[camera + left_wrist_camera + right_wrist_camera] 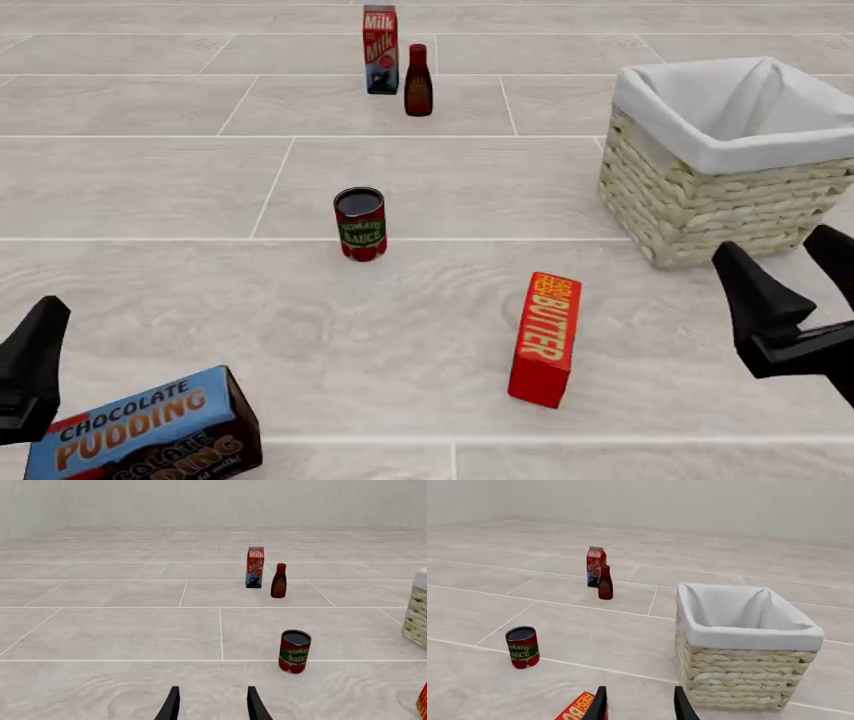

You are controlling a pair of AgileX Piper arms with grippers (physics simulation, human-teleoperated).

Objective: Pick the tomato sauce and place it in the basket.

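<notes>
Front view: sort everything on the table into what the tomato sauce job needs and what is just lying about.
Needed for the job:
tomato sauce, standing upright, untouched
basket, holding nothing visible

Just lying about:
milk carton
dark bottle
butter box
chocolate pudding box

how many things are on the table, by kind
cans: 1, tomato sauce
bottles: 1, dark bottle
cartons: 1, milk carton
boxes: 2, butter box, chocolate pudding box
baskets: 1, basket
total: 6
</notes>
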